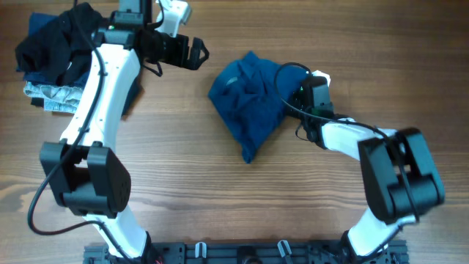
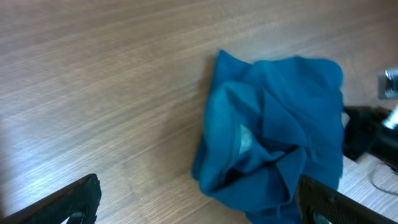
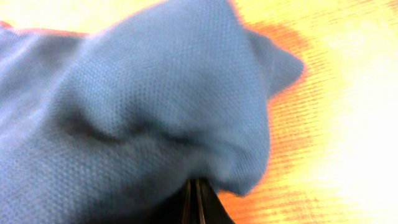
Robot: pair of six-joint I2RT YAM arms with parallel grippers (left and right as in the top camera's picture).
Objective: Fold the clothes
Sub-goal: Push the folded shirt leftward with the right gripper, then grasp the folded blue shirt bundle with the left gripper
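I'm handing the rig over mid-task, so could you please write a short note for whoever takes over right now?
Left gripper: open, holding nothing, over the table, apart from the shirt.
Right gripper: shut on the shirt's right edge.
Shirt: crumpled in a heap mid-table. A pile of other garments sits at the far left corner.
Done: one grip taken, no fold yet.
Left: spread the shirt flat, then fold it.

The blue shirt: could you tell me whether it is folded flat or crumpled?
Crumpled: the shirt lies in a bunched heap with loose, uneven folds.
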